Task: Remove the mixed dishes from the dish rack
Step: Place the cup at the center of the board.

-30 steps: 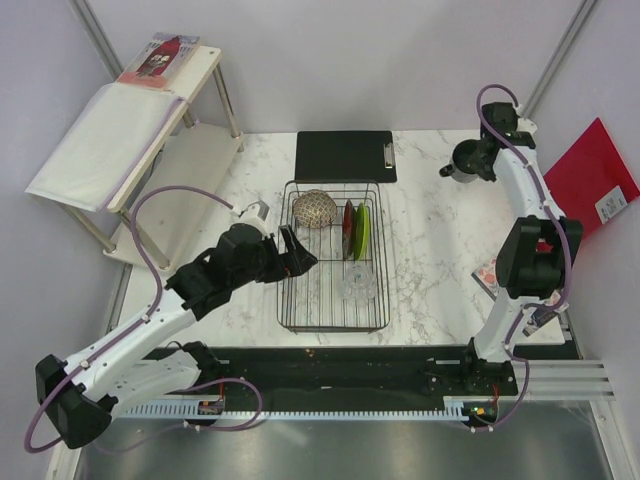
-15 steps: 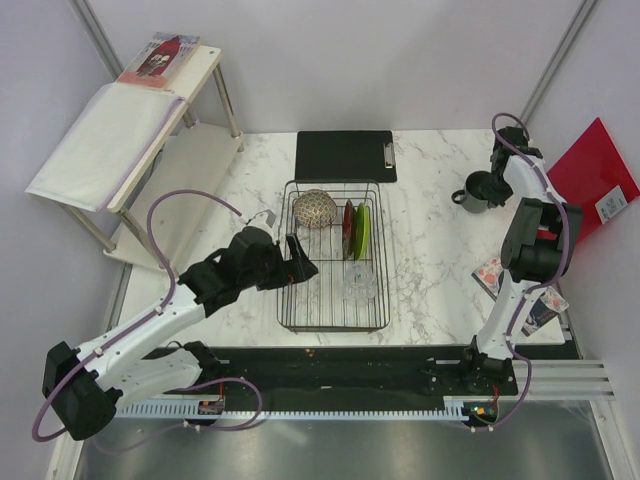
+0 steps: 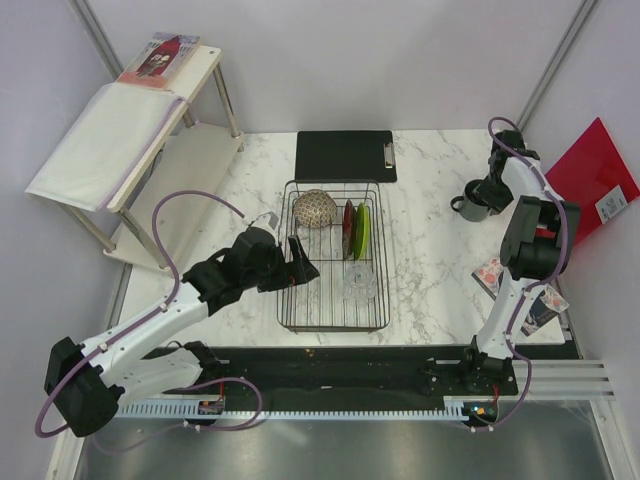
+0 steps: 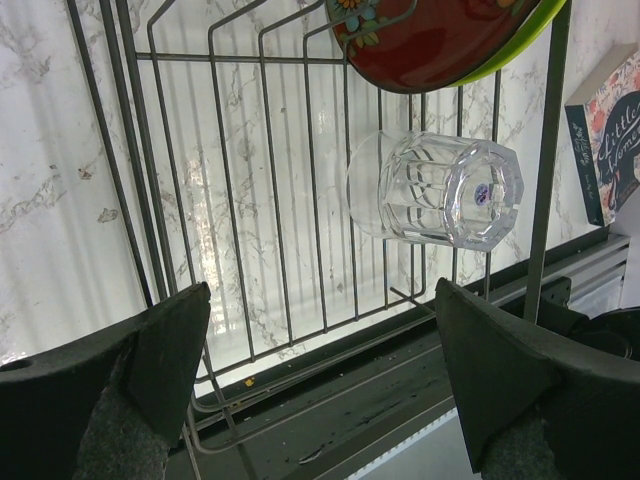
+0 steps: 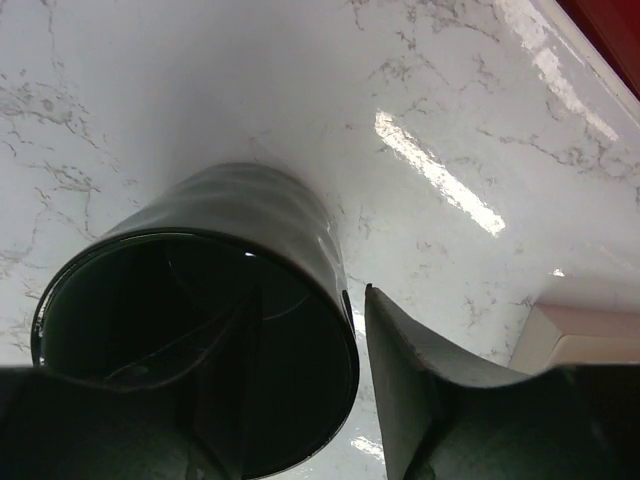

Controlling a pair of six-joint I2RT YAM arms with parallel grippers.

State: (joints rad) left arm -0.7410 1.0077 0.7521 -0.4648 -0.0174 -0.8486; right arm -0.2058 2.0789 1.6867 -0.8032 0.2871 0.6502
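The dish rack [image 3: 333,312] stands mid-table and holds a speckled bowl [image 3: 314,208], a dark red plate [image 3: 348,230], a lime-green plate [image 3: 362,232] and a clear glass [image 3: 358,283]. In the left wrist view the glass [image 4: 435,188] stands upside down on the rack's wires [image 4: 260,200], below the red plate [image 4: 420,35]. My left gripper [image 3: 297,262] hovers open over the rack's left side, empty. The dark mug [image 3: 472,203] stands on the table at far right. My right gripper [image 5: 320,380] straddles the wall of the mug [image 5: 230,260], with a gap at the outer finger [image 5: 410,380].
A black clipboard [image 3: 346,155] lies behind the rack. A white shelf unit [image 3: 130,130] stands at far left. A red folder [image 3: 595,180] leans at far right, and small packets [image 3: 490,272] lie near the right arm's base. A book [image 4: 610,130] shows right of the rack.
The right arm brought the mug down and to the right onto the table, and its jaws have widened off the mug's wall. The left gripper edged slightly toward the rack.
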